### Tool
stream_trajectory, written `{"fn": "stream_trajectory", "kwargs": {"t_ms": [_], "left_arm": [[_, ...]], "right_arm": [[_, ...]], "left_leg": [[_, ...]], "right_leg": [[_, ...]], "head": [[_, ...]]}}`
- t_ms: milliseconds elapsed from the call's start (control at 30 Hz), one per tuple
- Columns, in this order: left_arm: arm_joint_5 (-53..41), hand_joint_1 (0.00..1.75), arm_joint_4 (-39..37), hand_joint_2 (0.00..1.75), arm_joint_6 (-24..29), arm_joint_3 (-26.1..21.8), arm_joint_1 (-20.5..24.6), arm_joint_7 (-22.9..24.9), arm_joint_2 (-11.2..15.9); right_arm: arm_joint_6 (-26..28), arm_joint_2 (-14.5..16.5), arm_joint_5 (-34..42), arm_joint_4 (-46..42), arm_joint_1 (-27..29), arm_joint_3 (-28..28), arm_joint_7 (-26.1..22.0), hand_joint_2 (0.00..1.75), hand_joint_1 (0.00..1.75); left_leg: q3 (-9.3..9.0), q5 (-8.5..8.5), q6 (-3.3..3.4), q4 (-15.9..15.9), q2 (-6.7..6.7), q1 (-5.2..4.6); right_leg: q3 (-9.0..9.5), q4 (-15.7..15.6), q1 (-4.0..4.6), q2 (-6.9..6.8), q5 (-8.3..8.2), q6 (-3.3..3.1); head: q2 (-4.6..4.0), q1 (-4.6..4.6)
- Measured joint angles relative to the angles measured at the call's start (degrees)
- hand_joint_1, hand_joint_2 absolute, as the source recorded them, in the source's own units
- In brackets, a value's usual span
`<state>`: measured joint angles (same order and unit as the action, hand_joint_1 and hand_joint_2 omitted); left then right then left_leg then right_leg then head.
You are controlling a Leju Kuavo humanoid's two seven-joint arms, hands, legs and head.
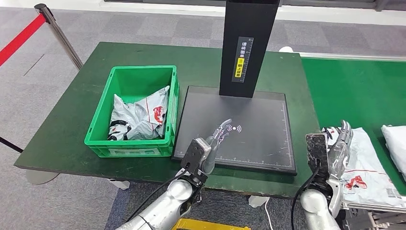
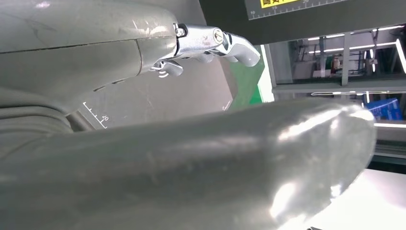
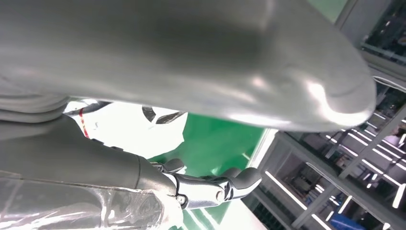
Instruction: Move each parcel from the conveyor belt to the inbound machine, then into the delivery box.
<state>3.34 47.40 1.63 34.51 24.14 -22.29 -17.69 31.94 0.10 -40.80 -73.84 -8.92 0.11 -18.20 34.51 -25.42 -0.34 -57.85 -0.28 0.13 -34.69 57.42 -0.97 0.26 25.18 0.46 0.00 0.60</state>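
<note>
A white parcel (image 1: 368, 167) with red and black print lies at the near end of the green conveyor belt (image 1: 354, 91). My right hand (image 1: 337, 148) rests along its left edge with fingers stretched out. In the right wrist view the parcel (image 3: 129, 129) lies beyond the hand, and the slightly bent fingers (image 3: 210, 187) are close together over the belt (image 3: 215, 139). My left hand (image 1: 215, 141) hovers over the front left of the inbound machine's black plate (image 1: 258, 139), fingers (image 2: 210, 40) extended and holding nothing. The green delivery box (image 1: 98, 143) holds crumpled parcels (image 1: 139, 117).
The machine's black column (image 1: 249, 43) rises from the back of the plate. A second white parcel (image 1: 396, 143) lies on the belt at the right edge. A barrier post (image 1: 60, 36) with red tape stands on the floor beyond the table's left corner.
</note>
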Motion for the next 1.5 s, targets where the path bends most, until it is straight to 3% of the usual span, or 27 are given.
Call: {"fn": "stream_trajectory", "kwargs": {"t_ms": [300,400,500,633,800,967,1067,1500], "left_arm": [[0.1,0.00,-1.8,0.00,-0.3,0.4,0.4,-0.2,-0.3],[0.2,0.00,-3.4,0.00,-0.9,0.8,1.3,-0.6,-0.8],[0.7,0.00,-5.7,0.00,-1.5,1.7,2.5,-1.0,-1.4],[1.1,0.00,-8.1,0.00,-2.2,2.0,3.2,-1.9,-1.8],[0.9,0.00,-8.7,0.00,-2.5,2.0,3.2,-2.3,-1.7],[0.0,0.00,-8.2,0.00,-1.5,1.5,3.2,-2.9,-0.8],[-0.9,0.00,-7.2,0.00,-1.1,0.6,3.1,-2.9,-0.3],[-2.2,0.00,-4.6,0.00,-0.8,-1.5,2.4,-2.0,0.0]], "right_arm": [[-1.0,-0.4,-2.1,-0.3,0.0,0.0,1.4,0.00,0.00],[-4.9,-1.0,-10.7,-0.2,-0.2,0.0,7.0,0.00,0.00],[-12.7,-2.8,-24.7,0.2,-0.9,0.0,16.3,0.00,0.00],[-22.6,-6.0,-39.3,1.4,-1.7,0.0,25.8,1.75,0.00],[-30.4,-11.0,-45.8,4.4,-2.1,0.0,29.7,1.75,0.00],[-36.2,-18.5,-42.6,6.4,-0.9,0.0,26.0,1.75,0.00],[-38.8,-21.4,-40.8,7.1,-0.8,0.0,25.5,1.75,0.00],[-41.5,-26.0,-37.9,10.9,-2.2,0.0,26.5,1.75,0.00]], "left_leg": [[0.00,0.00,0.00,0.0,0.01,0.00],[0.02,0.00,0.00,0.0,-0.01,-0.01],[0.03,0.00,0.01,0.0,-0.02,-0.02],[0.04,0.01,0.03,0.0,-0.04,-0.05],[0.05,-0.01,0.06,0.0,-0.13,-0.06],[0.11,-0.03,0.09,0.0,-0.19,-0.09],[0.11,-0.04,0.10,0.0,-0.15,-0.09],[0.11,-0.02,0.11,0.0,-0.17,-0.09]], "right_leg": [[0.00,0.0,-0.01,0.00,0.00,0.00],[0.01,0.0,-0.02,-0.02,0.00,0.00],[0.03,0.0,-0.03,-0.03,-0.02,0.03],[0.04,0.0,-0.05,-0.05,-0.03,0.05],[0.04,0.0,-0.06,-0.14,0.00,0.08],[0.03,0.0,-0.08,-0.22,0.01,0.11],[0.03,0.0,-0.08,-0.20,0.01,0.11],[0.04,0.0,-0.08,-0.22,0.01,0.11]], "head": [[0.00,0.01],[0.00,0.01],[0.00,0.00],[0.00,0.01],[0.00,0.00],[0.00,0.01],[0.00,0.01],[0.00,0.00]]}}
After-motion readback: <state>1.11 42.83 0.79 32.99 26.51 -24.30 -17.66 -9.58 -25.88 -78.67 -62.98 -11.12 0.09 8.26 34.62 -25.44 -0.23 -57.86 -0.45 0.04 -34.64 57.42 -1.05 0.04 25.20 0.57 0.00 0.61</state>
